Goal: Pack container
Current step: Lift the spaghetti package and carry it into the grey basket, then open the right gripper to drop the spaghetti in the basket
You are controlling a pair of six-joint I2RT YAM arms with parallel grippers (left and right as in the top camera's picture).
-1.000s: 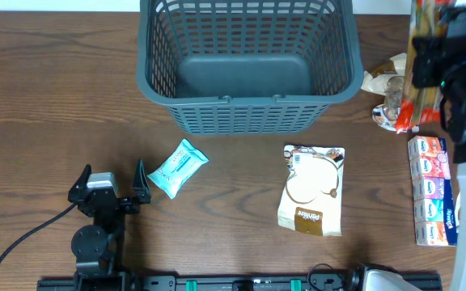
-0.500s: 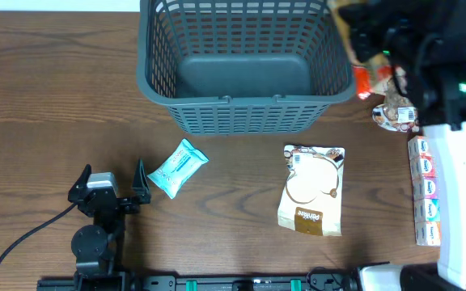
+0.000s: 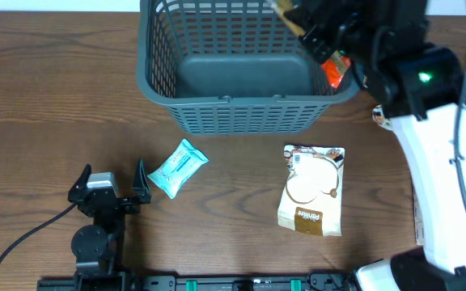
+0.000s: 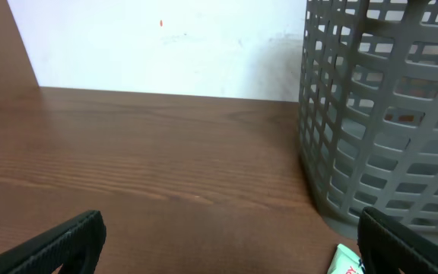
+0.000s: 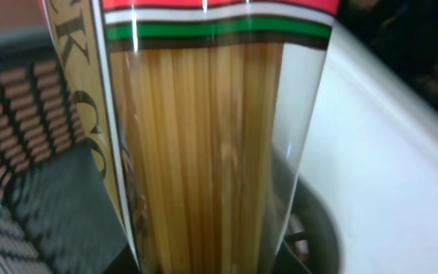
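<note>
In the overhead view, the container (image 3: 249, 100) is sitting at the top centre of the frame on the wooden table (image 3: 47, 97), its solid base bare. The right gripper (image 3: 324, 36) is hanging over the container's upper right corner, above the rim. It is pinching a spaghetti pack (image 3: 336, 74) whose red-orange end is poking out just over the right-hand rim. The left gripper (image 3: 112, 168) is resting at the lower left of the frame, well apart from the container, with its fingers spread wide. A light blue wipes pack (image 3: 178, 167) is lying just right of it, below the container's front wall. A brown and white snack bag (image 3: 312, 190) is lying flat at the lower centre right.

In the left wrist view, the left gripper (image 4: 230, 228) is showing one dark fingertip in each bottom corner, mostly table between them. The container (image 4: 386, 114) is filling the right side of the frame, standing apart from the fingers. A corner of the wipes pack (image 4: 346, 262) is peeking in at the bottom edge.

In the right wrist view, the spaghetti pack (image 5: 211, 144) is running top to bottom through the middle of the frame, close to the lens. The container's lattice wall (image 5: 14, 99) is showing at the left behind it. The right gripper's fingers cannot be made out here.
</note>
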